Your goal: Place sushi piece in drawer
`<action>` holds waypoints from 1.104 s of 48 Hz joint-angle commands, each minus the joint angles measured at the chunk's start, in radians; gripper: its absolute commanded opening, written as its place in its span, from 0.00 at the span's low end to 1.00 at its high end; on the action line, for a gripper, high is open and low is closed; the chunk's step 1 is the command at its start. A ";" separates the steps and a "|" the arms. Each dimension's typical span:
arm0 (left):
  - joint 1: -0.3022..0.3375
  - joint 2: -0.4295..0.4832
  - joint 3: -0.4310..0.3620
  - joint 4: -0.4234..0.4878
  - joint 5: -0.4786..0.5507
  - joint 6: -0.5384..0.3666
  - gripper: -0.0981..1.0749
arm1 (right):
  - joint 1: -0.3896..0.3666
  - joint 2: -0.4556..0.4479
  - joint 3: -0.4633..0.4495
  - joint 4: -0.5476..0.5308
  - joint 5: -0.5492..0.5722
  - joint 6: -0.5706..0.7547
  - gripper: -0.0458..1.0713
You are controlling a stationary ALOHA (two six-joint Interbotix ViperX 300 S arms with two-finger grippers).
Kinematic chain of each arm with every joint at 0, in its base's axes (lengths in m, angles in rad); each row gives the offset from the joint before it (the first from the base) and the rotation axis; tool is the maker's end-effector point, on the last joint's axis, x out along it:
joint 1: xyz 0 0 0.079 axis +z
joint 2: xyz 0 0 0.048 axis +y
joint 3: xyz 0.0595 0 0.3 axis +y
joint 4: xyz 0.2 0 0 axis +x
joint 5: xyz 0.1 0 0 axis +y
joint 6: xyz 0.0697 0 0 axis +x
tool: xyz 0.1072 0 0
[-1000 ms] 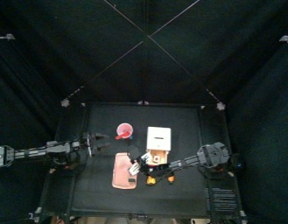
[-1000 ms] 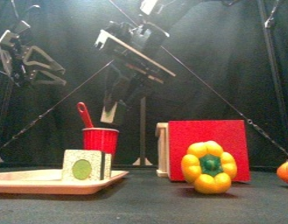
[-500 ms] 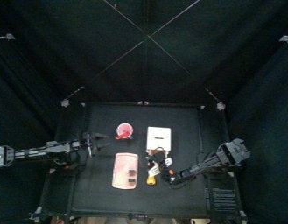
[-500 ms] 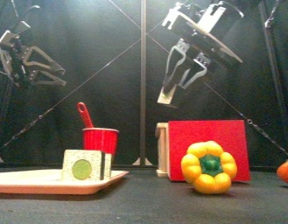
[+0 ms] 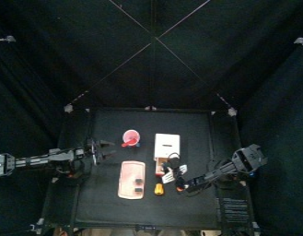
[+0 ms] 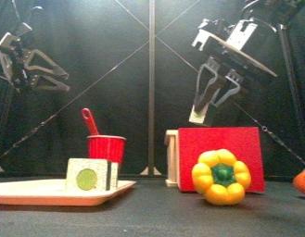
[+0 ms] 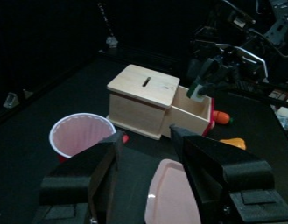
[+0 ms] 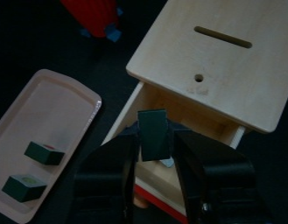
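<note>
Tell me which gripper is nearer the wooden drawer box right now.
Right. The right gripper hangs just above the wooden drawer box, over its open drawer. The left gripper is raised off to the side, beyond the red cup.

A pink tray (image 6: 44,193) at the left carried a green-centred sushi piece (image 6: 88,175) before a red cup (image 6: 107,148), while the right gripper (image 6: 214,104) hung tilted above a red-fronted wooden drawer box (image 6: 219,155), behind a yellow pepper (image 6: 221,176).
</note>
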 commanded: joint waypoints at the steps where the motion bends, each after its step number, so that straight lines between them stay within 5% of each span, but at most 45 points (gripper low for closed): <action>1: 0.003 0.003 -0.014 -0.002 -0.005 0.000 0.81 | -0.002 -0.034 -0.005 0.000 0.005 0.005 0.68; 17: 0.003 0.003 -0.014 -0.009 -0.005 0.002 0.81 | -0.003 -0.034 0.000 0.026 0.005 0.002 0.83; 53: 0.003 0.003 -0.014 -0.009 -0.005 0.002 0.81 | -0.003 -0.035 -0.006 0.029 0.006 0.000 0.83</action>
